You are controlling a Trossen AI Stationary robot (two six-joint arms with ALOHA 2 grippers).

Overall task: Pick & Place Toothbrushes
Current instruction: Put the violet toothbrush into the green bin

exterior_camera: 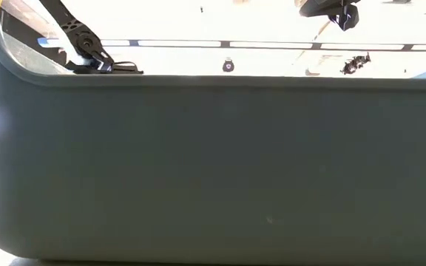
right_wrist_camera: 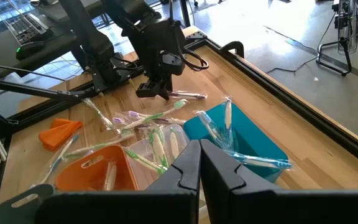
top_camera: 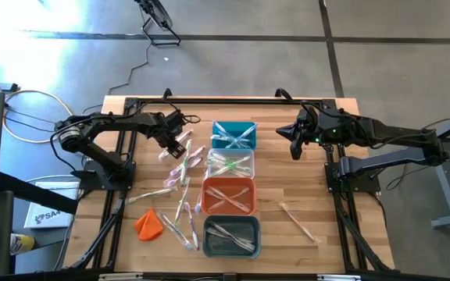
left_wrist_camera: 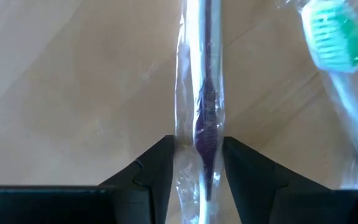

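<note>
Left gripper (left_wrist_camera: 196, 163) is down over the loose toothbrushes (top_camera: 180, 181) scattered on the wooden table (top_camera: 311, 172), just beside the teal bin (top_camera: 233, 134). Its two dark fingers (left_wrist_camera: 157, 165) straddle one wrapped toothbrush (left_wrist_camera: 201, 87) with a purple handle inside clear film, and they sit right at the wrapper's edges, though whether they are actually squeezing it cannot be told. Another brush with green bristles (left_wrist_camera: 334, 37) lies close by. Four bins stand in a row down the middle of the table: teal, then a clear bin (top_camera: 230, 164), an orange bin (top_camera: 229, 196) and a grey bin (top_camera: 231, 236), each with a few brushes inside. One more brush (top_camera: 298, 222) lies alone on the far side of the bins, and an orange cloth lump (top_camera: 148, 223) sits near the loose pile. Right gripper (right_wrist_camera: 199, 163) hangs above the table beyond the teal bin, its fingers pressed together and empty.
</note>
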